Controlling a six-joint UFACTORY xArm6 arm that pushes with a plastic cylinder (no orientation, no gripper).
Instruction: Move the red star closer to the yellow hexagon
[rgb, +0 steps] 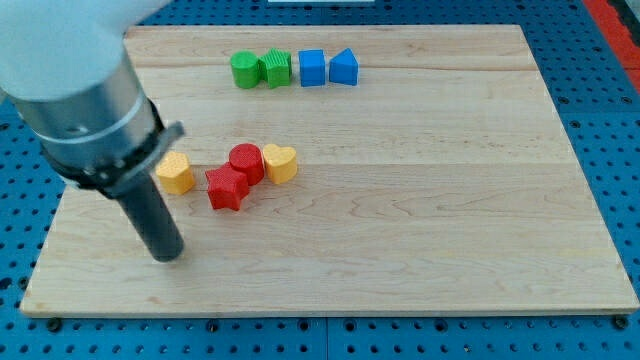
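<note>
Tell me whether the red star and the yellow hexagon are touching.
Apart. The camera view shows a strip of bare wood between the red star and the yellow hexagon; my tip sits below both, toward the view's bottom.

Single view, high and in front, angled down on the whole board (400, 250); arm (80, 90) looms near at view's left.

Arm (70, 80) partly covers yellow hexagon (177, 175), perhaps touching.

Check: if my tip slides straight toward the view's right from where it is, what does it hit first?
Probably nothing. My tip sits lower in view than the red star and yellow hexagon, so that line looks free to the board edge, though depth is uncertain.
</note>
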